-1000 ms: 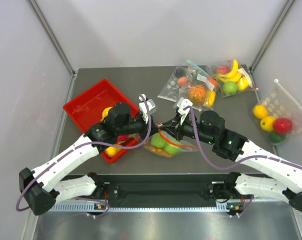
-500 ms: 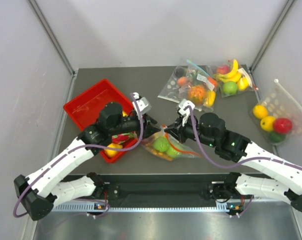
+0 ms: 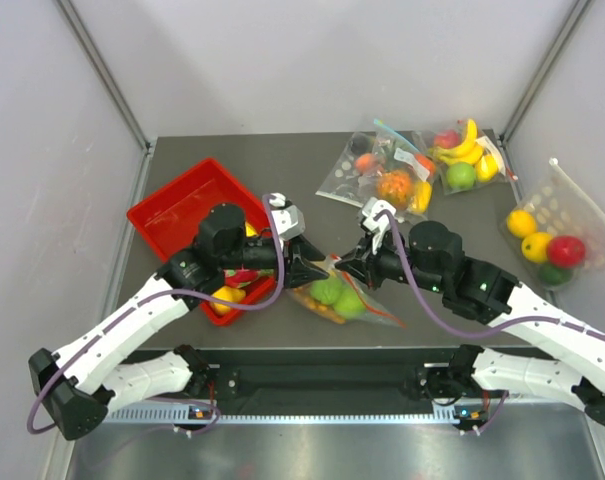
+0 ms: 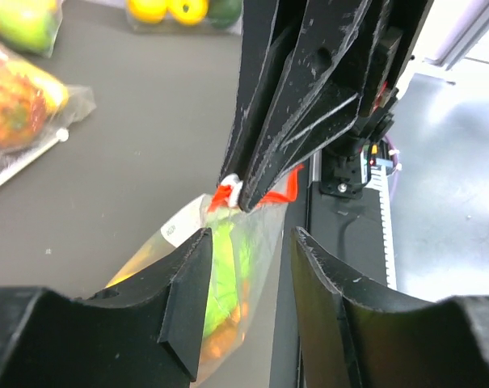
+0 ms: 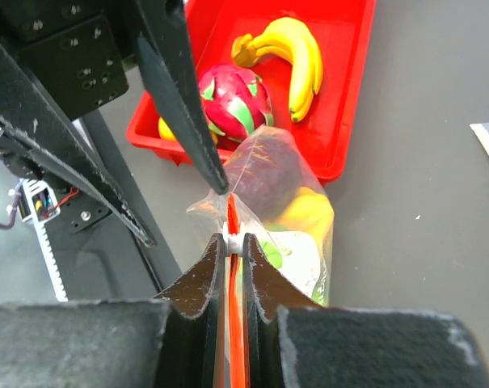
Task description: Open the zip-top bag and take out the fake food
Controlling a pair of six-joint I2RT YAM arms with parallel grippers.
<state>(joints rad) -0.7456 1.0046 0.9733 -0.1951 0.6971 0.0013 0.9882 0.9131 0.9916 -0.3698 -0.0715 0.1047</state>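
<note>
Near the front edge of the dark surface (image 3: 282, 160), a clear crinkly plastic zip-top bag (image 3: 367, 303) with an orange-red strip hangs between both arms. Clamped on that strip are the right jaws; the left jaws stand parted by its mouth, holding nothing. Small plastic toy fruits (image 3: 327, 290) sit inside, so emptying looks all to do.

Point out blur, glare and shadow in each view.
Top external: even light, sharp throughout, no harsh shadows on the table. Left wrist: left fingers dark and soft, the bag sharp, the floor at right bright and washed pale. Right wrist: right fingers blurred, the tray crisp.
</note>
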